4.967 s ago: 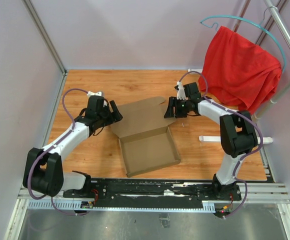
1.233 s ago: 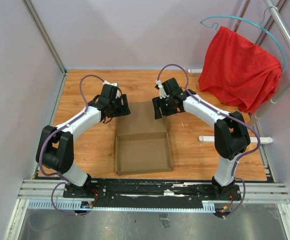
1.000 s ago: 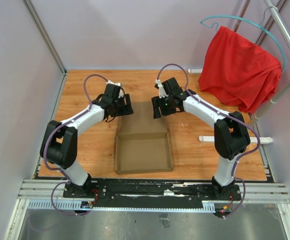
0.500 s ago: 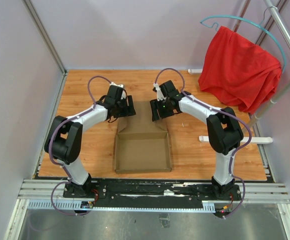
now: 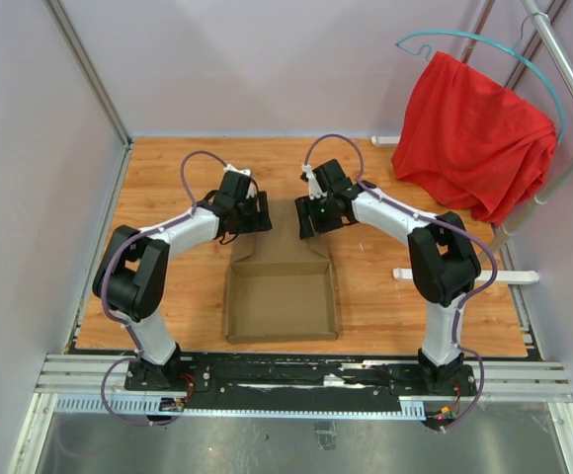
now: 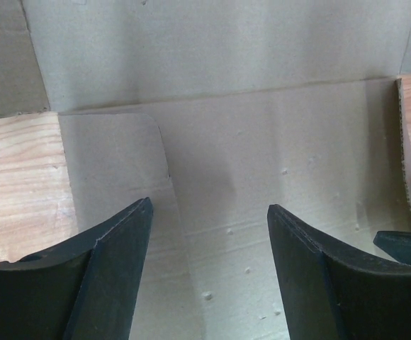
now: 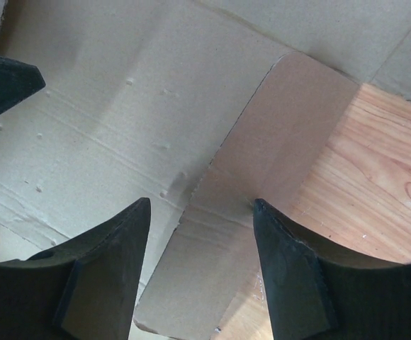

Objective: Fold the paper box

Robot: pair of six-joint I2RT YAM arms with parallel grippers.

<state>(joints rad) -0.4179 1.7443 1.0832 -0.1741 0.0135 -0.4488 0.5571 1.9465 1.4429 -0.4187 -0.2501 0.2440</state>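
**Paper box half formed: tray raised, lid panel open**

The paper box (image 5: 282, 301) lies on the wooden bench (image 5: 168, 168) between my two arms, and a red cloth (image 5: 469, 138) hangs well off to the box's far right. The near part of the box already stands as a shallow rectangular tray with its walls up. At the box's far end the lid panel is open, and its side ears (image 6: 113, 163) (image 7: 290, 120) are turned in over it. I judge the task roughly half done. What remains is to swing the lid over the tray and tuck it.

The left pincer (image 6: 209, 212) hovers over the box's far left corner with its jaws spread wide, gripping nothing. The right pincer (image 7: 200, 205) is the same at the far right corner, wide and empty.

The board is plain brown, matte and lightly dimpled. It has straight scored creases, and the ears are die-cut with rounded corners.
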